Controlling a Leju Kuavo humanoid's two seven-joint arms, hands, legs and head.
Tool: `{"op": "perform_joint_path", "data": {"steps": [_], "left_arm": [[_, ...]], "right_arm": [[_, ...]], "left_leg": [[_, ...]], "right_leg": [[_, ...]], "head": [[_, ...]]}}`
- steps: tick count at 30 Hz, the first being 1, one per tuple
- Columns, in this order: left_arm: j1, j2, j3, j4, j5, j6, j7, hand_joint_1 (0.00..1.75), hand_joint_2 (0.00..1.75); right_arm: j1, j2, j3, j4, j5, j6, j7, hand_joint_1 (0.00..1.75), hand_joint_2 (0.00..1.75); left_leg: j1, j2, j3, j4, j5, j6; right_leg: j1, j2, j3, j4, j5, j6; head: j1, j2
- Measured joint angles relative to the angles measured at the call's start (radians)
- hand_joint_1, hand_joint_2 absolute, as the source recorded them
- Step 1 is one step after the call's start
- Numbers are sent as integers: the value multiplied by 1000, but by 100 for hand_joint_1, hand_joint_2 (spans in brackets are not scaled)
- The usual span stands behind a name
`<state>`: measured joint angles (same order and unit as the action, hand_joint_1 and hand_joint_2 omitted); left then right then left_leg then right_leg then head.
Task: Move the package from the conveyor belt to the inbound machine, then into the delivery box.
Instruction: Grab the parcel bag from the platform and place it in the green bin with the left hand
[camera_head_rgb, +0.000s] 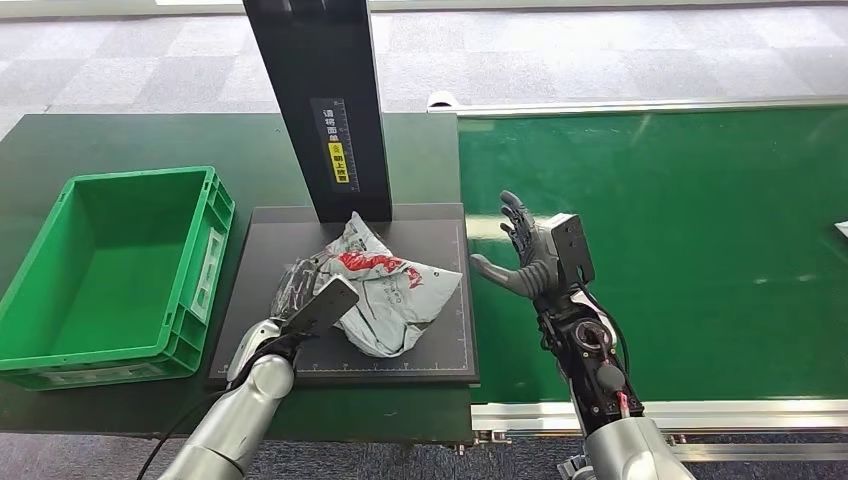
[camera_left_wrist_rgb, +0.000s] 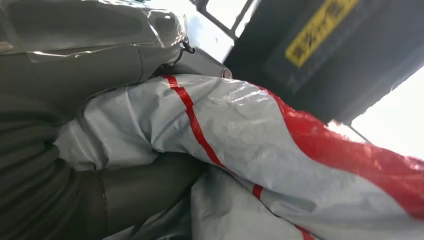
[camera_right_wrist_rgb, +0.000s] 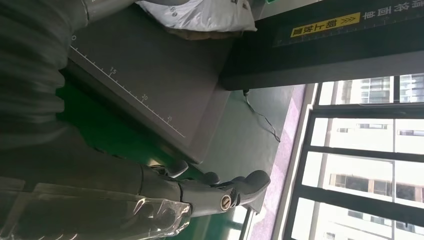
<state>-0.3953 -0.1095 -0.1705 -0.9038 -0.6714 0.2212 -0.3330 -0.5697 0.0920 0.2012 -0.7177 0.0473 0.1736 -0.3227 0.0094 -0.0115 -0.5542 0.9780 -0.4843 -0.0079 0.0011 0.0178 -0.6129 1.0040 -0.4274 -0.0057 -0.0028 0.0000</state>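
Observation:
The package, a crumpled grey plastic mail bag with red print, lies on the black scale plate of the inbound machine, in front of its black column. My left hand is at the bag's left end. In the left wrist view the package sits between the thick thumb and the fingers, so the hand grips it. My right hand hovers with fingers spread over the green conveyor belt, just right of the plate, holding nothing. The right wrist view shows its fingers apart.
The green delivery box stands empty to the left of the plate, on the dark green table. The belt's metal rail runs along its near edge. A white item lies at the belt's far right edge.

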Motion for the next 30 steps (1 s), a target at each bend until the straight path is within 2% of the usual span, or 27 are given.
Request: {"op": "perform_joint_path", "data": {"steps": [3, 10, 15, 19, 24, 27, 30], "left_arm": [[15, -2, 19, -31, 6, 66, -37, 175, 175], [31, -4, 37, -63, 15, 85, -60, 175, 175], [63, -9, 44, -152, 71, 185, -218, 175, 175], [100, -12, 44, -304, 28, 293, -271, 175, 175], [117, 1, 60, -467, -181, 432, -216, 175, 175], [108, 32, 101, -513, -275, 459, -178, 175, 175], [93, 62, 155, -528, -308, 462, -174, 175, 175]], "right_arm": [[-1, -3, 0, 6, 0, 0, -3, 0, 175], [-1, -6, 0, 11, 0, 1, -4, 0, 175], [-1, -9, 0, 15, -9, 11, -23, 0, 175], [-4, -14, 0, 22, -14, 17, -43, 0, 175], [-13, -19, 0, 35, -18, 18, -56, 0, 175], [-14, -20, 0, 40, -18, 18, -57, 0, 175], [-14, -20, 0, 41, -17, 18, -55, 0, 175]], "left_leg": [[0, 0, -1, 0, 0, 0], [0, 0, -1, 0, 0, 0], [0, 0, -2, 0, 0, 0], [0, 0, -2, 0, 0, 0], [0, 0, -3, 0, 0, 0], [0, 0, -2, 0, 0, 0], [1, 0, -2, 0, 0, 0]], "right_leg": [[0, 0, -1, 0, 0, 0], [0, 0, -1, 0, 0, 0], [0, 0, -1, 0, 0, 0], [0, 0, -2, 0, 0, 0], [0, 0, -2, 0, 0, 0], [0, 0, -2, 0, 0, 0], [1, 0, -2, 0, 0, 0]], "head": [[0, 0], [0, 0], [0, 0], [0, 0], [0, 0], [0, 0], [0, 0]]}}
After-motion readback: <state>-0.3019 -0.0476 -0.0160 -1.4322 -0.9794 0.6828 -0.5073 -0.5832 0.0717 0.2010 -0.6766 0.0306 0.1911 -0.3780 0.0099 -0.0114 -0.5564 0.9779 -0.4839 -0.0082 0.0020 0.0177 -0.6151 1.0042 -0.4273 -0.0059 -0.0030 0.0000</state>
